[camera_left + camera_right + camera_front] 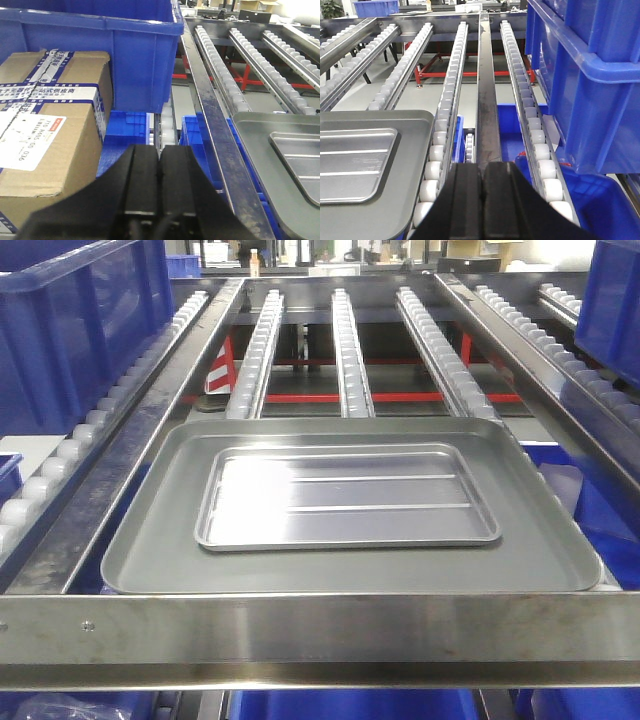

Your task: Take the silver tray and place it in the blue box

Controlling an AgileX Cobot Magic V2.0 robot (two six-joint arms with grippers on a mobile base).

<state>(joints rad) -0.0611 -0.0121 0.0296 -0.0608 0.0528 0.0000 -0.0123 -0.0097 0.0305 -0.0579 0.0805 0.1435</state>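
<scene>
In the front view the silver tray point(348, 498) lies flat inside a larger dull grey tray point(150, 550), roughly centred in its bed and well inside its rim. The grey tray rests on the near end of the roller rails point(352, 350), just behind a steel crossbar point(320, 640). The blue box point(70, 330) stands at the far left on the neighbouring roller lane, well apart from the silver tray. A second blue crate point(615, 300) shows at the far right edge.

In the left wrist view the left gripper point(160, 150) fills the near bottom edge. Its two black fingers are pressed together with nothing between them. The blue box point(100, 55) stands beyond it, far and to the left. A taped cardboard carton point(50, 125) sits just in front of the blue box, at near left. A corner of the silver tray point(300, 160) shows at the right edge, inside the grey tray point(250, 130).

In the right wrist view the right gripper point(482, 167) is at the near bottom, its fingers closed against each other and holding nothing. The silver tray point(355, 160) lies at near left within the grey tray point(415, 165). The second blue crate point(590, 85) rises at the right.
</scene>
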